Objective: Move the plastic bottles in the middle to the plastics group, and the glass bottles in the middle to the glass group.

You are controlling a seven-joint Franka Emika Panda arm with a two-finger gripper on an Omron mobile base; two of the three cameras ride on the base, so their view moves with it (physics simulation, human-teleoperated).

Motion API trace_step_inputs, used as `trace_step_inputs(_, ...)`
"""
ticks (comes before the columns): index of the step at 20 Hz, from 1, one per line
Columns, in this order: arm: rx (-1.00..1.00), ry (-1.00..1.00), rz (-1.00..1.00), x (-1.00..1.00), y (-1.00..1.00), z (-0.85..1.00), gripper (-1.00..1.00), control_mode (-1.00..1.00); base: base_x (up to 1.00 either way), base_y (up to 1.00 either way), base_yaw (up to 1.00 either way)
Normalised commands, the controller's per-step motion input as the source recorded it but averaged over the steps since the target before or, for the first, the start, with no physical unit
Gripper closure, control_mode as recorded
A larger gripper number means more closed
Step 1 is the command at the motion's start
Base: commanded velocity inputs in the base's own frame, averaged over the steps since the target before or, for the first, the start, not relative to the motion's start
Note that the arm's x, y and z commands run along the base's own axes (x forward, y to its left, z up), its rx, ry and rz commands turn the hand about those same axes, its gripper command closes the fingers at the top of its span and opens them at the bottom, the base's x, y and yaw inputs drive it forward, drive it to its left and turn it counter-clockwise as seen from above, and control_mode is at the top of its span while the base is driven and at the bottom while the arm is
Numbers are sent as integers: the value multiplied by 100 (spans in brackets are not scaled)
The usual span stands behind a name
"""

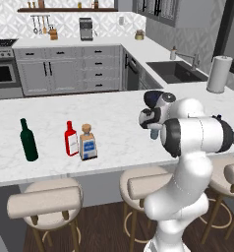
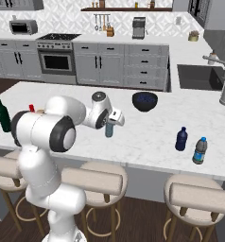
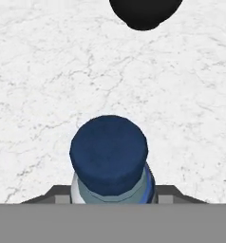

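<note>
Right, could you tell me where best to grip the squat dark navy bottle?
Probably from above, jaws closing just below the cap: the dark navy bottle stands upright, and the labelled blue bottle close beside it crowds a side approach.

White marble with grey veining, smooth and faintly glossy, across the bench (image 1: 114, 106). Translucent blue-grey plastic under a matt navy cap on the slim water bottle (image 3: 110, 166); dark glossy glass on the wine bottle (image 1: 28, 140). Padded beige fabric over wooden legs on the stools (image 1: 45, 199).
</note>
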Motion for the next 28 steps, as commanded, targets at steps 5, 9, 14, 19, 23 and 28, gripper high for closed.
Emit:
trace_step_inputs(5,-8,1,-23,-38,-62,30,100,-100,0,0,0)
trace_step_inputs(9,-3,4,-22,-32,-70,21,100,-100,0,0,0)
trace_step_inputs(14,0,1,-17,-41,-78,3,100,-100,0,0,0)
trace_step_inputs(19,-2,0,-15,-29,-71,0,100,-100,0,0,0)
trace_step_inputs(23,-1,0,-12,-2,-65,-1,100,-100,0,0,0)
trace_step_inputs(28,0,0,-9,-1,-69,-2,100,-100,0,0,0)
